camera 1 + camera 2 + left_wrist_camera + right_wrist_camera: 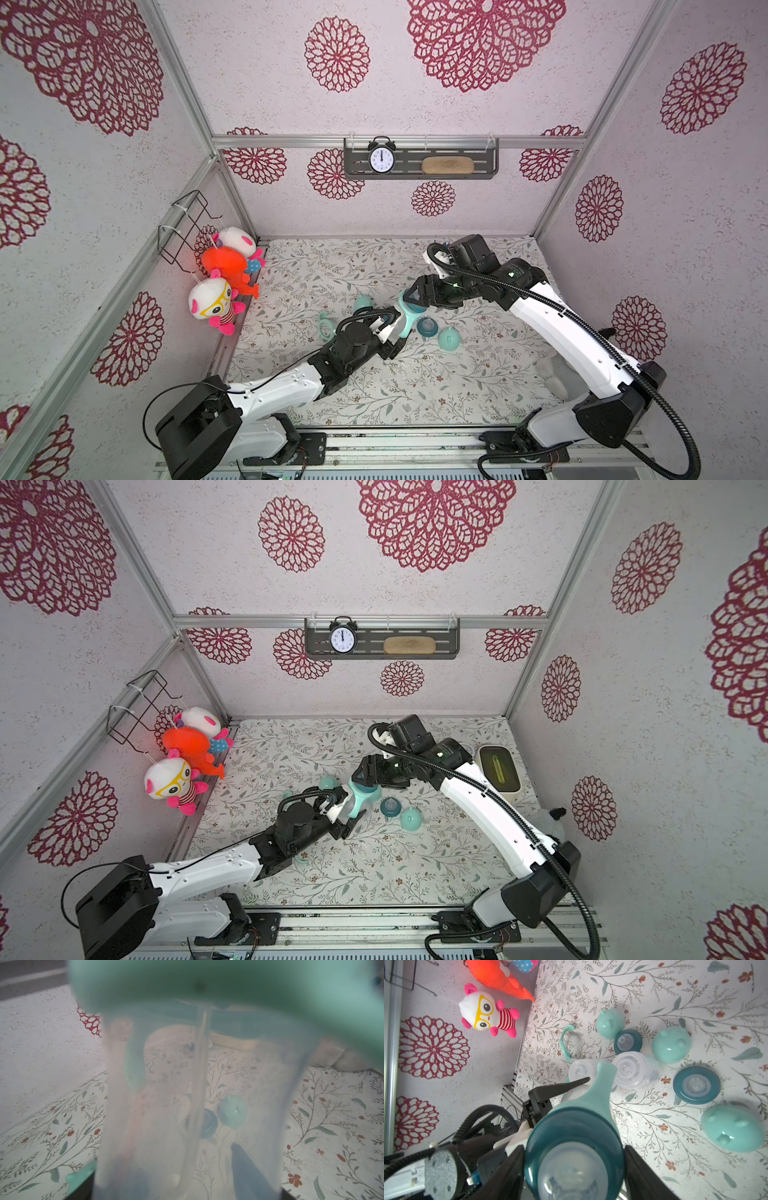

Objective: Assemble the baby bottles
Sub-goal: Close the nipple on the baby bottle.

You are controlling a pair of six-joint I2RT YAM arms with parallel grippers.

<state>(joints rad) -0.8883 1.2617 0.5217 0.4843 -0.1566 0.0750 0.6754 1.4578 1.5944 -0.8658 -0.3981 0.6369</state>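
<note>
Loose handle ring (326, 326) lies left of the left claw (392, 334). That claw is clamped on the clear body of the bottle (402, 328), held off the bench (415, 395). The right claw (409, 300) pinches its teal collar (574, 1132), a jaw on either side. Looks light, stiff and slick, with a soft teat, so grip the collar rim and the body low down. The mint handle (604, 1088) juts near the left claw and could snag when turning. Spare collar (428, 326) and cap (449, 337) sit just beside the left claw's tip. Bare bottles (631, 1072) lie under both claws, so it's a crowded set-down.

Left pincer (397, 332), right pincer (574, 1151): both clamped, facing.
</note>
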